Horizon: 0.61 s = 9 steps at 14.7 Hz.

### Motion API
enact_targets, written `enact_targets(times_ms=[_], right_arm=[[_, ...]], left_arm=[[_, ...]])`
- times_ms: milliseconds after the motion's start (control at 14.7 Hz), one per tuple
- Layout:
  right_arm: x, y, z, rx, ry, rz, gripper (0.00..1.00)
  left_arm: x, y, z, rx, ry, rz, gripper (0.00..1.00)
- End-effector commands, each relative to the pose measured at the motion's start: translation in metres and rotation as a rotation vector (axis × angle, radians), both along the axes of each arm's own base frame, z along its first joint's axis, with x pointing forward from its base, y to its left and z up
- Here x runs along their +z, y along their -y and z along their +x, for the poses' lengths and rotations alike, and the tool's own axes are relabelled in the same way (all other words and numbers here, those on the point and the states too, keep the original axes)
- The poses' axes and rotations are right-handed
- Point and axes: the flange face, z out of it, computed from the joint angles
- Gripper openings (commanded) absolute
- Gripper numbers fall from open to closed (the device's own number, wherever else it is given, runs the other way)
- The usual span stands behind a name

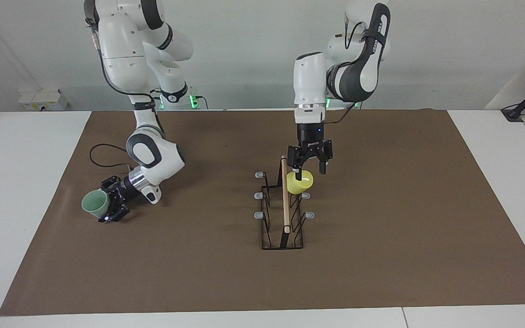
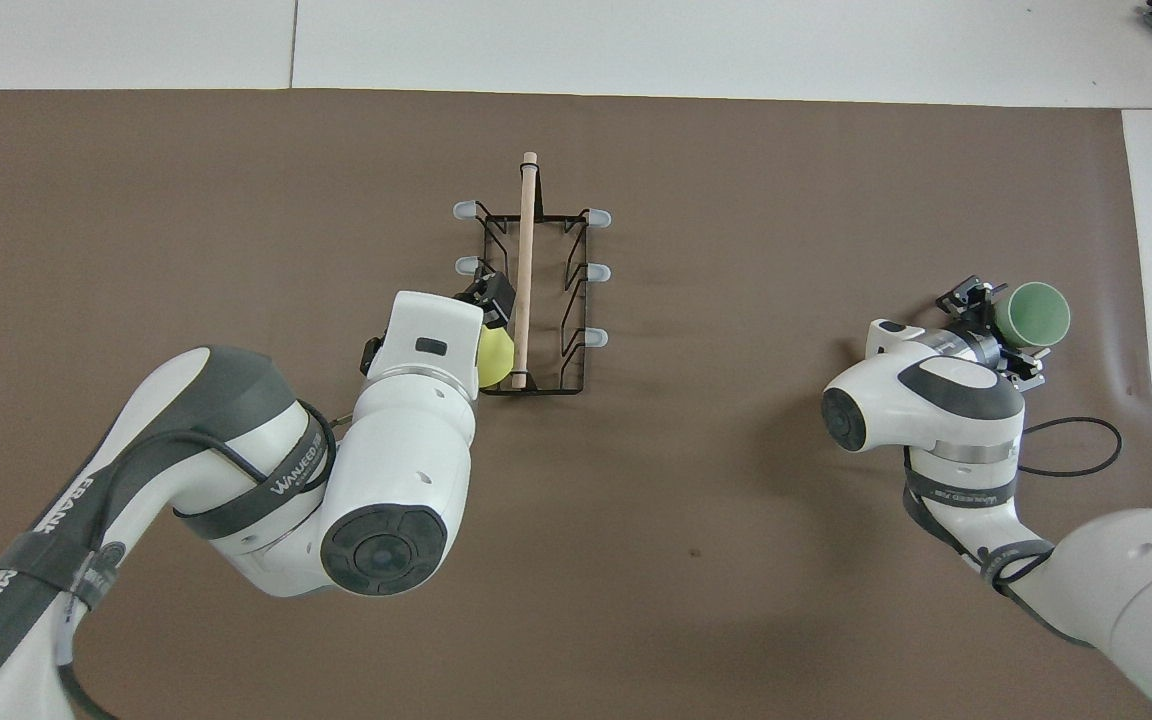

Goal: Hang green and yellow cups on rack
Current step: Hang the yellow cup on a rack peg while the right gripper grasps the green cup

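On the brown mat [image 1: 381, 228], the rack [image 1: 283, 218] holds the yellow cup [image 1: 301, 182] on a prong under the left gripper's [image 1: 310, 169] open jaws, while the right gripper [image 1: 112, 205], jaws spread, flanks the upright green cup [image 1: 95, 203] near the mat's right-arm edge.

2 white arms [image 1: 121, 41] with grey joints, black cables.

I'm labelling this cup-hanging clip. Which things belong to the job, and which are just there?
Job: bright yellow plastic cup on a prong; pale mint green plastic cup; black wire rack with wooden rod.
Just there: brown table mat; black cable loop.
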Motion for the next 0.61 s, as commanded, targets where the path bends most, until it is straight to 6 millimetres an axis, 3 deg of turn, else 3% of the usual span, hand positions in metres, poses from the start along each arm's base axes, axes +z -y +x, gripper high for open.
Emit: enact_targets(times_ms=[0, 136, 272, 340, 545], right_arm=[[0.000, 0.004, -0.005, 0.047, 0.001, 0.000, 0.98], [0.000, 0.004, -0.005, 0.046, 0.006, 0.003, 0.51], [0.001, 0.003, -0.004, 0.044, 0.009, 0.004, 0.26], [0.002, 0.002, -0.002, 0.038, 0.018, 0.008, 0.18], [0.011, -0.007, 0.003, 0.015, 0.038, 0.034, 0.13]], left_arm=[[0.015, -0.003, 0.018, 0.010, 0.027, 0.009, 1.00], [0.023, -0.010, 0.028, 0.010, 0.039, 0.018, 1.00], [0.034, -0.016, 0.039, 0.025, 0.056, 0.009, 1.00], [0.038, -0.021, 0.046, 0.027, 0.062, 0.012, 1.00], [0.052, -0.040, 0.072, 0.037, 0.057, 0.017, 1.00]])
